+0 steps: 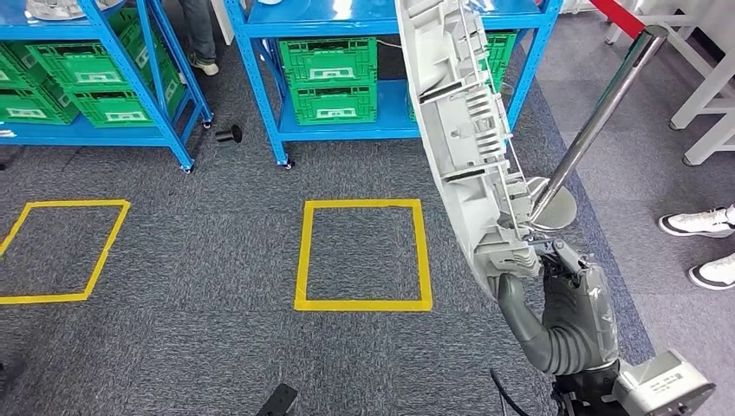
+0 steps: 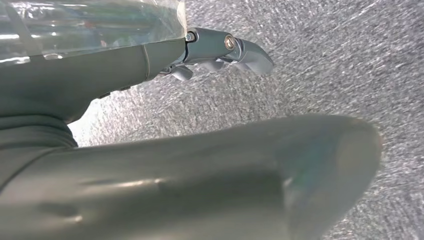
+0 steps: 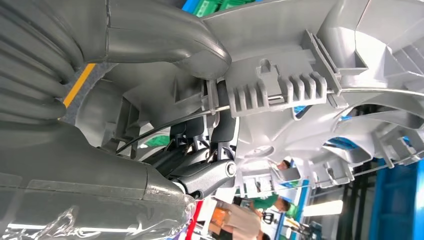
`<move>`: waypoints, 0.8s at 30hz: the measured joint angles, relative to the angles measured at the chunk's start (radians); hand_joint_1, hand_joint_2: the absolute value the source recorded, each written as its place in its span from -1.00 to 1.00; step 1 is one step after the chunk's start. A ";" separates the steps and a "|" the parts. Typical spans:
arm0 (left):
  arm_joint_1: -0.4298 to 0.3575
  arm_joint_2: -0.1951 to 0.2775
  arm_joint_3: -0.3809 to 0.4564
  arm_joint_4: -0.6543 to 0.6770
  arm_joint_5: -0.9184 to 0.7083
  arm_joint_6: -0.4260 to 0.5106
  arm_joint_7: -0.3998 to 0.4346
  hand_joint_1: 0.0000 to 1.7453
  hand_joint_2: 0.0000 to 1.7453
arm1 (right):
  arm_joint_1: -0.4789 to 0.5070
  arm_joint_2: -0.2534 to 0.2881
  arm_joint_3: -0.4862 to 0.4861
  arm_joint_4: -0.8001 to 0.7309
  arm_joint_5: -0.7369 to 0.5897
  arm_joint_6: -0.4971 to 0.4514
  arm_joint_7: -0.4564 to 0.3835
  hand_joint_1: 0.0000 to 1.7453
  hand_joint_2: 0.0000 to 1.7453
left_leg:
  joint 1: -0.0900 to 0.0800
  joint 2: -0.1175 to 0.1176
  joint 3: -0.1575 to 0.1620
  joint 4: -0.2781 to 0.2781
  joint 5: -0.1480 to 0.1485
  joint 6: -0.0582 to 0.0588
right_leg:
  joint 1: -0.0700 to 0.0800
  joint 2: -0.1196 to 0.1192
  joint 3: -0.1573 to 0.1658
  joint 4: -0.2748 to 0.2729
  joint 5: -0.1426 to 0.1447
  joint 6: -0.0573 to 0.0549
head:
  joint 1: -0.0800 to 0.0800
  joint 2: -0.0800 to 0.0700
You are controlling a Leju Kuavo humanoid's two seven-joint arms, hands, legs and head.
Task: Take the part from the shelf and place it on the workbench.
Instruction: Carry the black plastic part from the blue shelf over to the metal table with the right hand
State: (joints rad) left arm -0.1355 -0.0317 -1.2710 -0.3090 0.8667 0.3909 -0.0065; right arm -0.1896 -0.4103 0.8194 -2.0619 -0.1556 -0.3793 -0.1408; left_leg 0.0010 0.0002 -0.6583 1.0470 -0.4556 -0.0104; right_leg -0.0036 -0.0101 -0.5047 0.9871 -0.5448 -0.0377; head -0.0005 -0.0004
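The right hand squeezes the bottom edge of the big grey part, which looks hard, light and tippy; I cannot tell if the left hand is open.

Open floor: grey carpet around the yellow tape square looks free to move through.
Ahead: blue shelving stuffed with green crates blocks the far side.
Right side: slanted stanchion pole crosses just beside the big grey part the right hand holds up.
Far right: someone's shoes.
Small stuff: black cylinder on the carpet by the shelf legs.
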 joint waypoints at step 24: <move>-0.002 0.003 -0.015 0.000 -0.014 -0.004 -0.006 -1.00 1.00 | 0.009 0.003 0.000 0.002 0.002 0.009 -0.030 1.00 1.00 | 0.013 0.000 0.104 -0.047 -0.034 0.035 | -0.023 0.004 -0.129 0.170 -0.003 0.061 | 0.003 0.000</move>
State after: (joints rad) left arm -0.1372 -0.0287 -1.2856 -0.3090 0.8522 0.3864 -0.0122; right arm -0.1809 -0.4076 0.8194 -2.0595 -0.1538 -0.3703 -0.1710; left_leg 0.0137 0.0000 -0.5545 0.9995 -0.4897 0.0246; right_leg -0.0269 -0.0064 -0.6339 1.1575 -0.5481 0.0238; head 0.0023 -0.0004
